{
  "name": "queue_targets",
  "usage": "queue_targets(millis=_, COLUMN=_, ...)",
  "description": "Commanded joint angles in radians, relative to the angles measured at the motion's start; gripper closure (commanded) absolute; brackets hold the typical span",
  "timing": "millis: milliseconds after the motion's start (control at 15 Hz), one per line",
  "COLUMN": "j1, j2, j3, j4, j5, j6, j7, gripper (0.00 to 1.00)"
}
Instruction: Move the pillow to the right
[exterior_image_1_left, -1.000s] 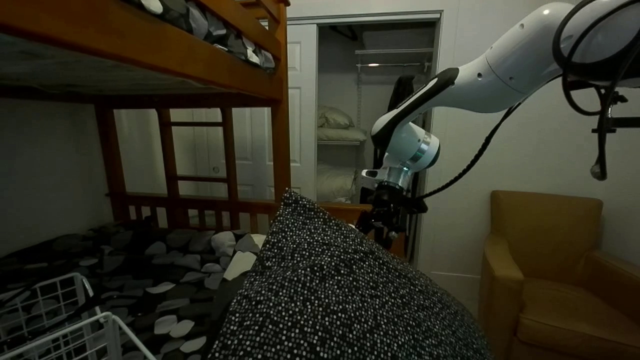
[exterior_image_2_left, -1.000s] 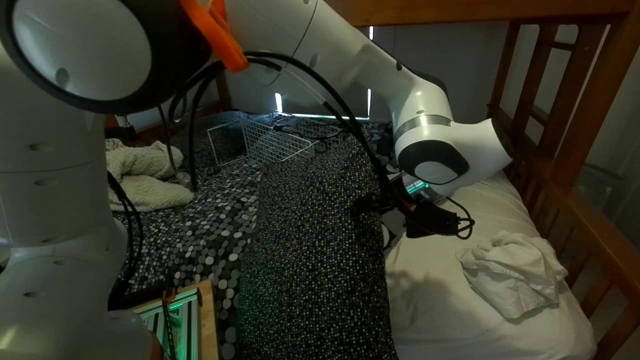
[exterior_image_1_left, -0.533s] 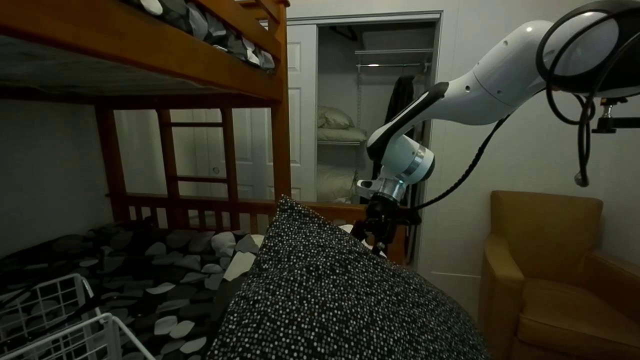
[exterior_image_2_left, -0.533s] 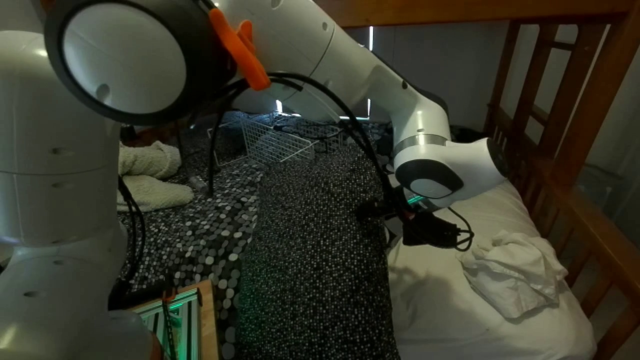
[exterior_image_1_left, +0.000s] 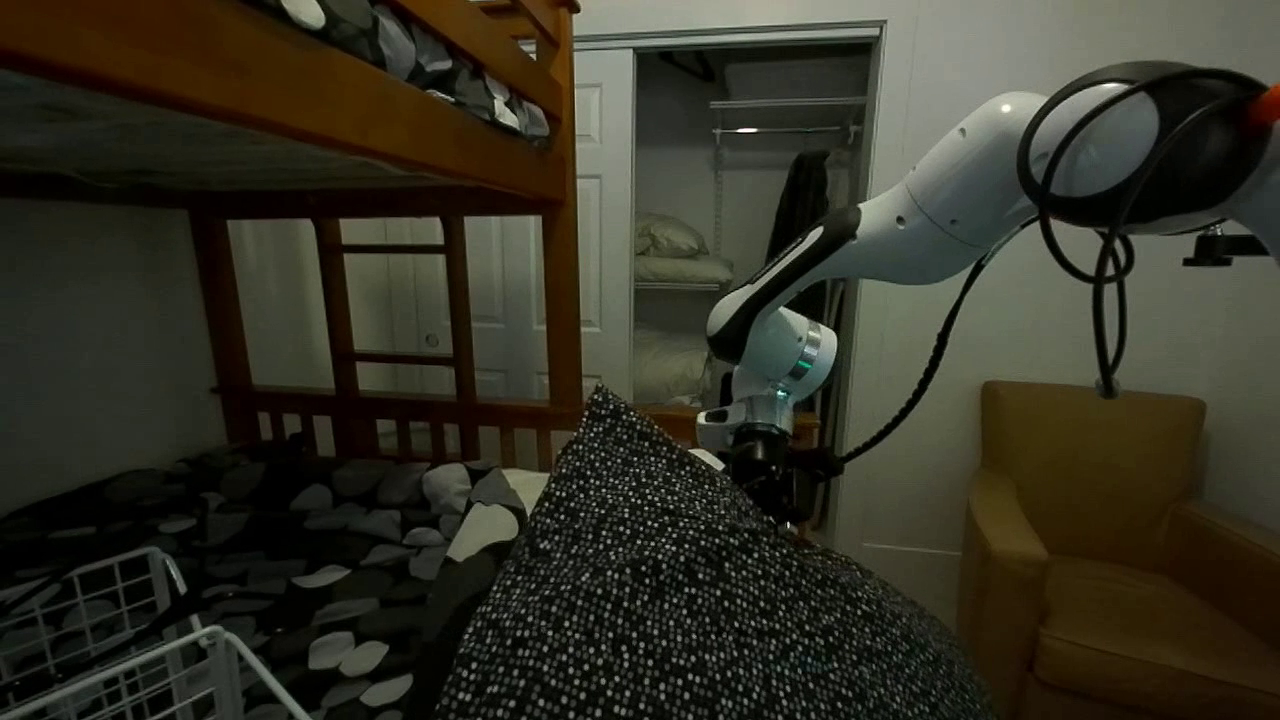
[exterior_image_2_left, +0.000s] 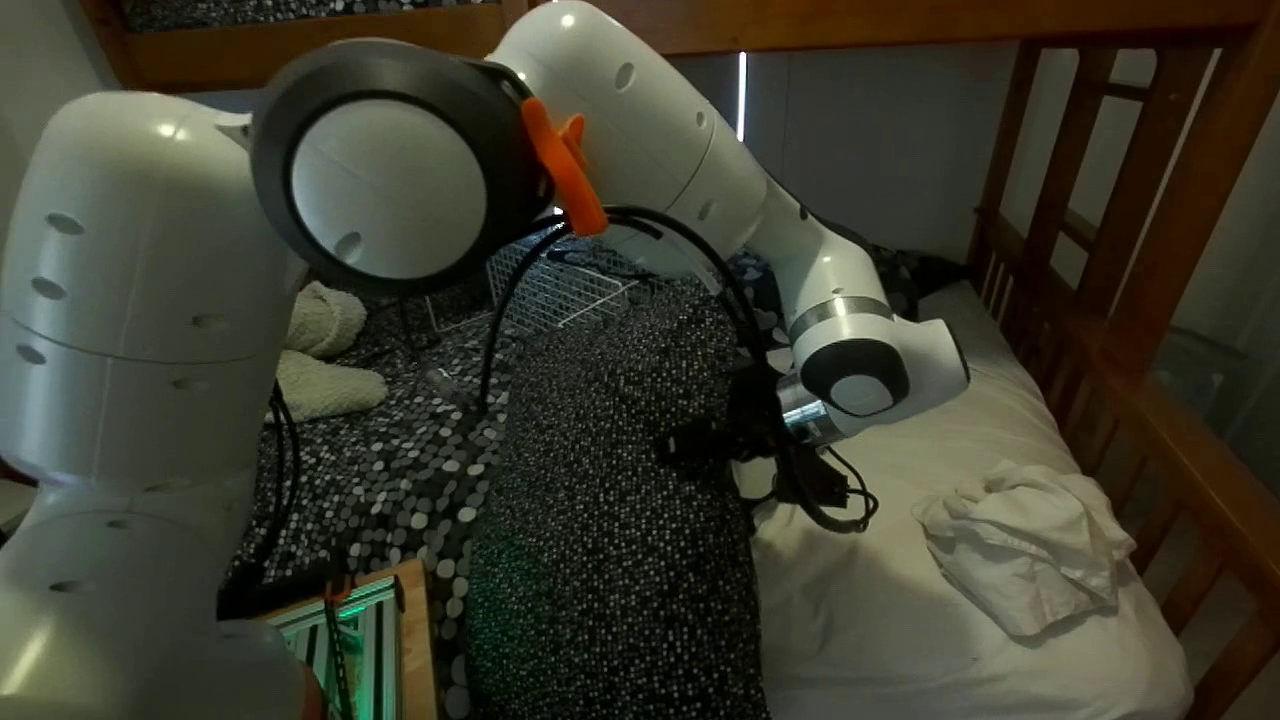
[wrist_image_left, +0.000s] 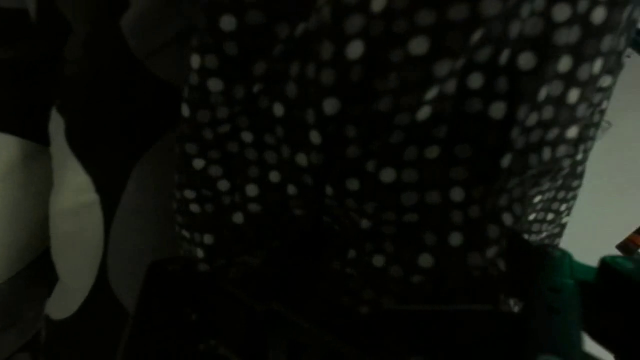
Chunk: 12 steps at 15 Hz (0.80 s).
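Between bedding (exterior_image_2_left: 432, 490) and sheet (exterior_image_2_left: 880, 625) lay the pillow (exterior_image_2_left: 610, 525), the gripper (exterior_image_2_left: 682, 444) apparently touching it on the sheet side, wide or narrow impossible to tell. Looking soft, the pillow risked folding under a one-spot push, its bulk left behind.
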Motion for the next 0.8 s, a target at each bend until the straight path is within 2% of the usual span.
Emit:
queue_targets(millis=0, j1=0.004, j2=0.052, j3=0.018, j4=0.063, j5=-0.064, j6=-0.091, j7=0.031, gripper=0.51)
queue_targets(millis=467, j1=-0.006, j2=0.043, j3=0.021, j4=0.107, j5=-0.083, j6=-0.204, j7=0.019, gripper=0.99)
queue_targets(millis=733, j1=-0.009, j2=0.043, j3=0.034, j4=0.113, j5=-0.077, j6=-0.316, j7=-0.004, gripper=0.98)
